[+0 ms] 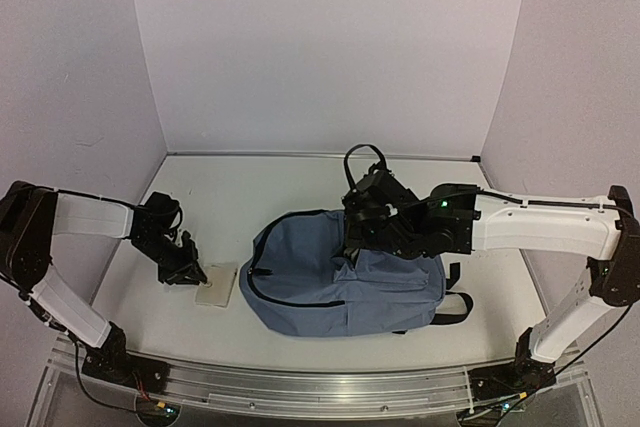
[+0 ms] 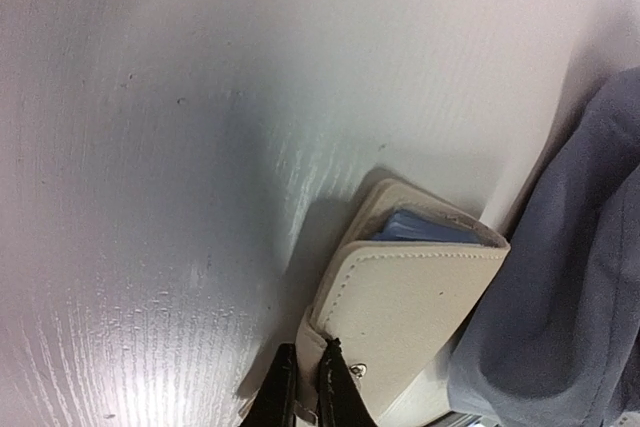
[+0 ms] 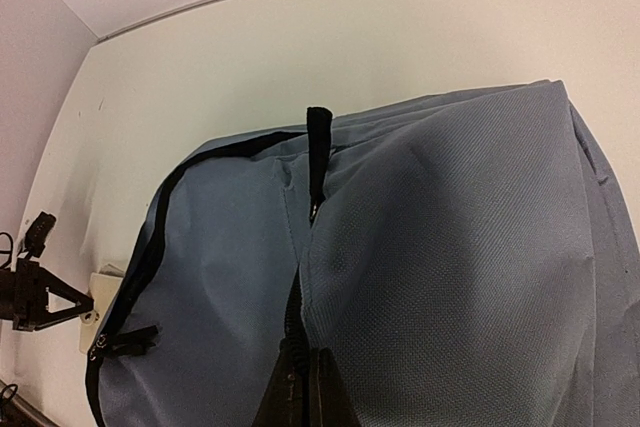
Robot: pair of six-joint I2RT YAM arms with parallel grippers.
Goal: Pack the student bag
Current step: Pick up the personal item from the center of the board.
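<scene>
The slate-blue student bag [image 1: 340, 277] lies flat at mid-table, its black zipper track curving along the left side. My right gripper [image 1: 352, 245] is over its top. In the right wrist view that gripper [image 3: 305, 349] is shut on the bag's [image 3: 450, 247] fabric edge beside a black zipper. A cream wallet [image 1: 217, 285] lies just left of the bag. My left gripper [image 1: 197, 277] is at its left edge. In the left wrist view that gripper [image 2: 308, 352] is closing on the wallet's [image 2: 420, 297] flap, and blue cards [image 2: 430, 227] show inside.
A black cable loop [image 1: 365, 155] stands up behind the right wrist. A black strap [image 1: 455, 307] sticks out at the bag's right. Purple walls close the table at the back and sides. A metal rail [image 1: 300, 382] runs along the near edge.
</scene>
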